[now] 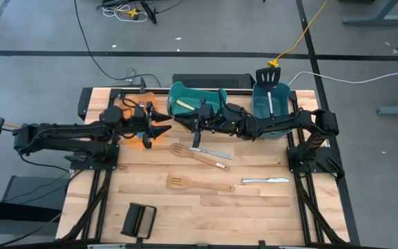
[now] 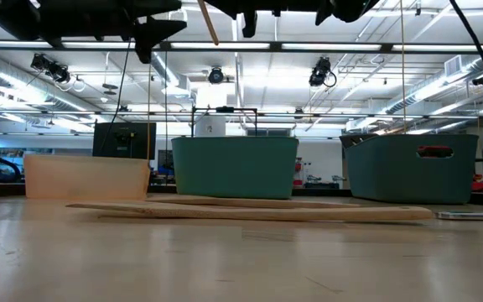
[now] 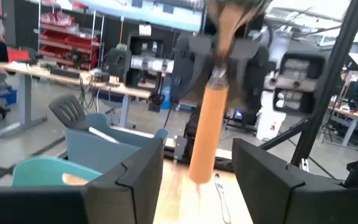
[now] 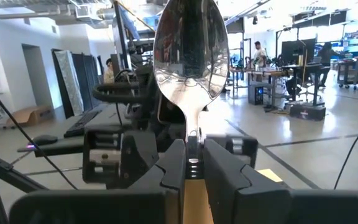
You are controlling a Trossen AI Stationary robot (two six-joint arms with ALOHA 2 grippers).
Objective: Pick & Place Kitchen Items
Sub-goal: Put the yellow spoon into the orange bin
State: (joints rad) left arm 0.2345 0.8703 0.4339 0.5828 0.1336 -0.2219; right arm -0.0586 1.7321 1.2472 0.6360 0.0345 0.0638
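From above, the left gripper (image 1: 163, 130) hangs over the table's far half, its dark fingers parted, pointing toward three o'clock. Facing it, the right gripper (image 1: 197, 124) is clamped on a spoon with a wooden handle (image 1: 195, 137), in front of the middle teal bin (image 1: 183, 94). At ten o'clock from the left gripper sits the orange bin (image 1: 126, 105). The darker teal bin (image 1: 260, 104) at the far right holds a black slotted spatula with a steel handle (image 1: 269, 81). On the bare boards lie two wooden slotted spatulas, one (image 1: 197, 156) just beyond the other (image 1: 197, 185), with a silver table knife (image 1: 265, 180) at three o'clock from the nearer one. A black ribbed rectangular block (image 1: 138, 220) rests near the front edge.

At table height, a wooden spatula (image 2: 250, 212) lies flat in front of the bins, both arms dark overhead.

The left wrist camera shows its own two fingers (image 3: 138, 177) spread, the spoon's tan wooden handle (image 3: 207, 134) hanging between them without touching either.

The right wrist camera shows its fingers (image 4: 174, 165) pinched on the neck of the shiny steel spoon bowl (image 4: 190, 53), which stands upright.
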